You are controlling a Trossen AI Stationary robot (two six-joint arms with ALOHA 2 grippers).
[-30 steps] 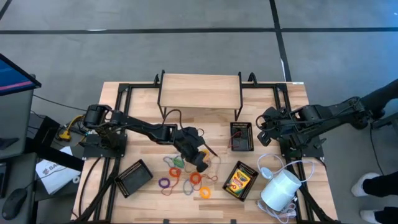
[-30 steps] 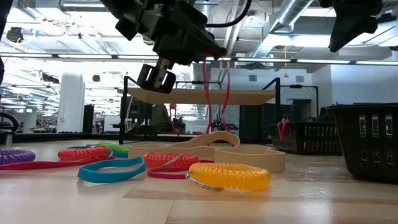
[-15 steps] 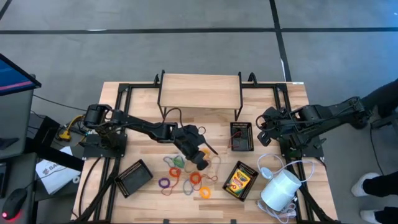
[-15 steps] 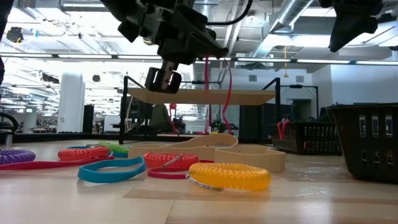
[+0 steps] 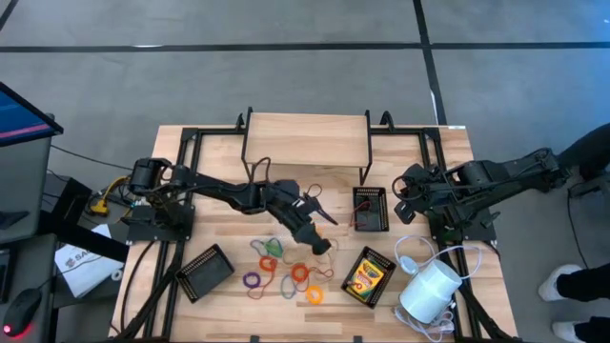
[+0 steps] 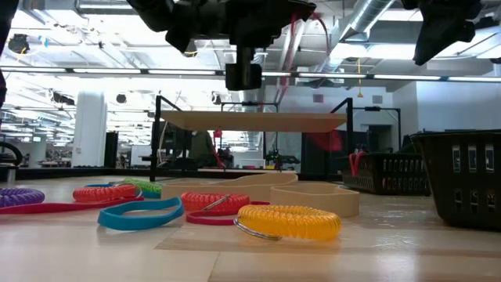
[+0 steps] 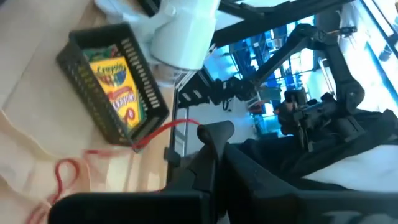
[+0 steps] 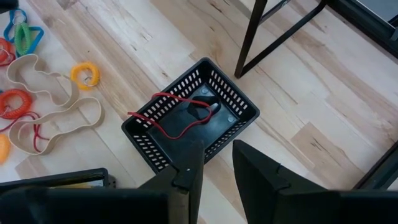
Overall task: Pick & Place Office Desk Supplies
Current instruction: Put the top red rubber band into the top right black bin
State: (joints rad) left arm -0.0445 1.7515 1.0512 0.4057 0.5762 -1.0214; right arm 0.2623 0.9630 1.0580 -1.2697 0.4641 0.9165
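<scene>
My left hand is pinched shut on a thin red loop, raised above the middle of the desk. In the low view the loop dangles from the hand, clear of everything lying below. My right hand waits over the right side of the desk, beside a small black mesh tray. Its fingers stand a little apart with nothing between them.

That tray already has a red loop lying in it. Between my left hand and that tray the desk is bare wood. Behind it stands a wooden shelf on black legs.

Below my left hand the other loops are scattered: an orange coil, a yellow coil, a purple one, a green one and a wide tan band curling among them. In the low view a blue band and the yellow coil lie nearest the camera.

A crayon box sits inside a second mesh tray toward the right front. Just beside it is a white cylinder with its white cord looping onto the desk. A third mesh tray lies at the left front, well apart from the loops.
</scene>
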